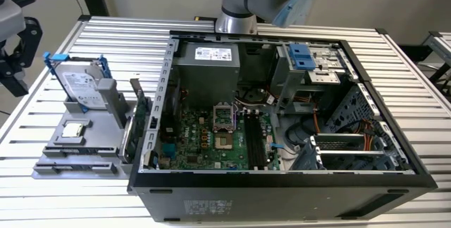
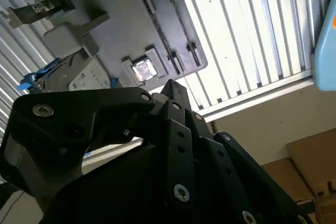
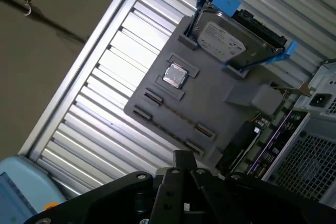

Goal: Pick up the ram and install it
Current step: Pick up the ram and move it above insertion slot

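Note:
A thin dark strip that looks like the ram (image 1: 77, 148) seen edge-on lies along a slot of the grey holder (image 1: 92, 133), at the exterior view's left beside the open computer case (image 1: 282, 180). Both wrist views look down on that strip, the ram (image 3: 177, 116) (image 2: 170, 40), from well above. My black gripper (image 1: 14, 75) hangs at the far left of the exterior view, above and to the left of the holder and touching nothing. Its tip shows in both wrist views as the gripper (image 3: 184, 156) (image 2: 173, 88), with nothing seen in it.
The holder also carries a silver hard drive in a blue frame (image 1: 77, 83), a small square chip (image 1: 73, 130) and an upright green circuit card (image 1: 137, 117). Inside the case lie the motherboard (image 1: 204, 138) and its long black slots (image 1: 255, 141). The table (image 1: 120, 38) is ribbed metal.

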Controlling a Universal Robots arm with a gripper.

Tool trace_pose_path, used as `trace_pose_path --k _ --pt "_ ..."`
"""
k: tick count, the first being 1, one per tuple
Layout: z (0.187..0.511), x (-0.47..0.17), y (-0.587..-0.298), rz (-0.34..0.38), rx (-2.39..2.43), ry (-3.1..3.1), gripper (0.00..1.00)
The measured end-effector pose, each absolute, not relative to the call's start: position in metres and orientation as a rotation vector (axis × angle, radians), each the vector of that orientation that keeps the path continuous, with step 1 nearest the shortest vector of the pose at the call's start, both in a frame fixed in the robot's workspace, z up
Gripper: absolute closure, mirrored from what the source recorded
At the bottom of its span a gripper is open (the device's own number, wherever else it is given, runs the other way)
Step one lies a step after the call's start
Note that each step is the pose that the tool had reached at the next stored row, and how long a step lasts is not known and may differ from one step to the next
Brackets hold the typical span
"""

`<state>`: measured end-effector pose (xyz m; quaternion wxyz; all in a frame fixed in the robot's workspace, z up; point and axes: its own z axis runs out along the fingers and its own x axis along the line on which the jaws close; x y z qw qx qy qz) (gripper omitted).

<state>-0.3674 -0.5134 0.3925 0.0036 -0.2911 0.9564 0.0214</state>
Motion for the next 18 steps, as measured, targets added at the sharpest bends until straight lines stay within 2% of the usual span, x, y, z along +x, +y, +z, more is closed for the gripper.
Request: trace_pose_path --k 18 --pt "0.3926 -0.3674 -0.5134 0.068 -1.221 2.891 1.0"
